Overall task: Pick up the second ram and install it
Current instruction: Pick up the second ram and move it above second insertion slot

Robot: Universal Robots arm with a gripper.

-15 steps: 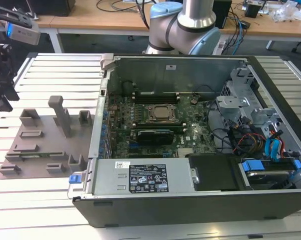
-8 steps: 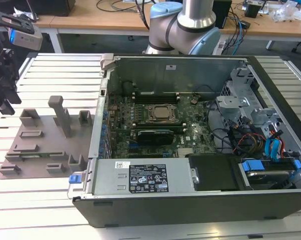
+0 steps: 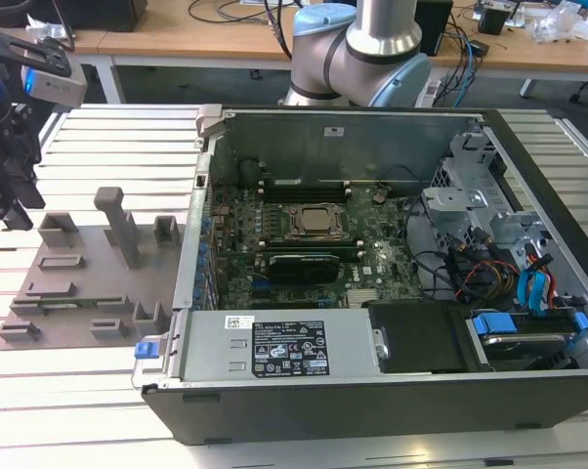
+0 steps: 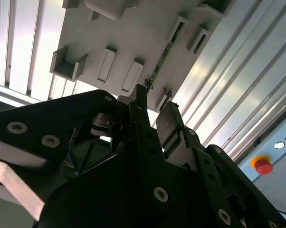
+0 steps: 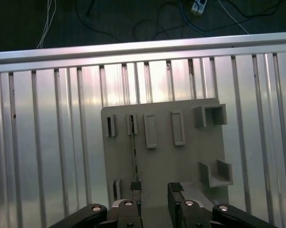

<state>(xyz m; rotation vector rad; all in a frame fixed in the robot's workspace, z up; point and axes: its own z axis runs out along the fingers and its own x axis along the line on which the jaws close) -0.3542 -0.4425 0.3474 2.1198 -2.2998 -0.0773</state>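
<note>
The black two-fingered gripper (image 3: 6, 210) hangs over the end of the flat grey plastic holder tray (image 3: 89, 278) that lies farthest from the open black computer case (image 3: 392, 410). Its fingers are spread with a clear gap between them, and nothing is held. In both wrist views the fingertips (image 5: 136, 189) point down at the tray.

The second ram (image 5: 133, 152), a long, narrow green circuit-board stick, stands on edge in the holder tray. It runs from one of the tray's small rectangular pockets (image 5: 150, 130) toward the gripper. One fingertip lines up with the stick's near end, and the other fingertip sits off to its side over bare tray. The fingertip does not touch the stick. The second wrist view shows the stick's green edge.

A tall grey post (image 3: 118, 225) rises from the holder tray between the gripper and the computer case. The case stands just beside the tray, and both rest on the slatted aluminium tabletop (image 3: 99, 147).
</note>
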